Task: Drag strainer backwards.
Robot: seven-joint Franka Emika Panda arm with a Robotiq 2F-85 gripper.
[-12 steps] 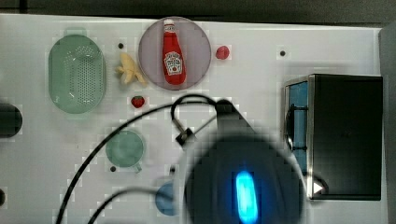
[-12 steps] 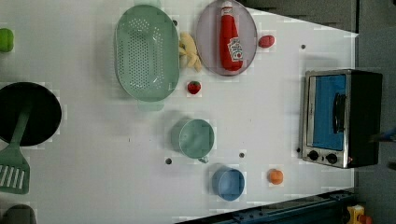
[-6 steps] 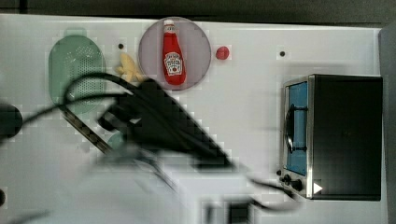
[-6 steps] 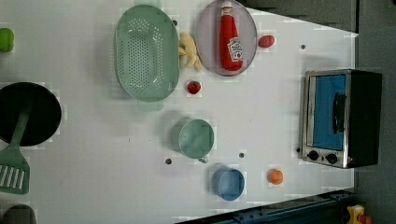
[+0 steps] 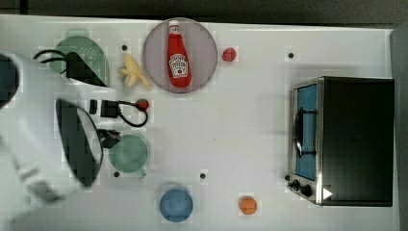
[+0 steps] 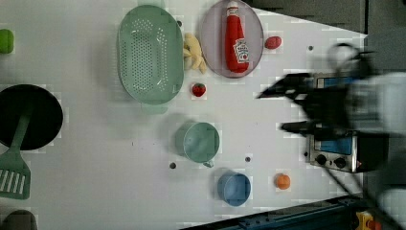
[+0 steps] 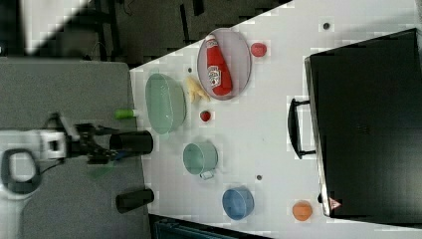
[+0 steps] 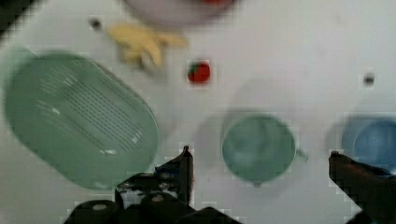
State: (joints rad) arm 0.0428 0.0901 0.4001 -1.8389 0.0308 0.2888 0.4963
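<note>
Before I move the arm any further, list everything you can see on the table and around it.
strainer: 1, pale green, left view's upper left of centre
banana: 1, yellow, between strainer and plate
plate: 1, grey-pink, holds the ketchup bottle
ketchup bottle: 1, red, lying on the plate
strawberry: 1, red, just below the banana
red fruit: 1, right of the plate
green cup: 1, table centre
blue cup: 1, near the lower edge
orange: 1, right of the blue cup
toaster oven: 1, black and silver, top view's right
pan: 1, black, left edge
spatula: 1, green, over the pan
green object: 1, upper left corner
gripper: 1, black, open, wrist view sees it above the green cup
</note>
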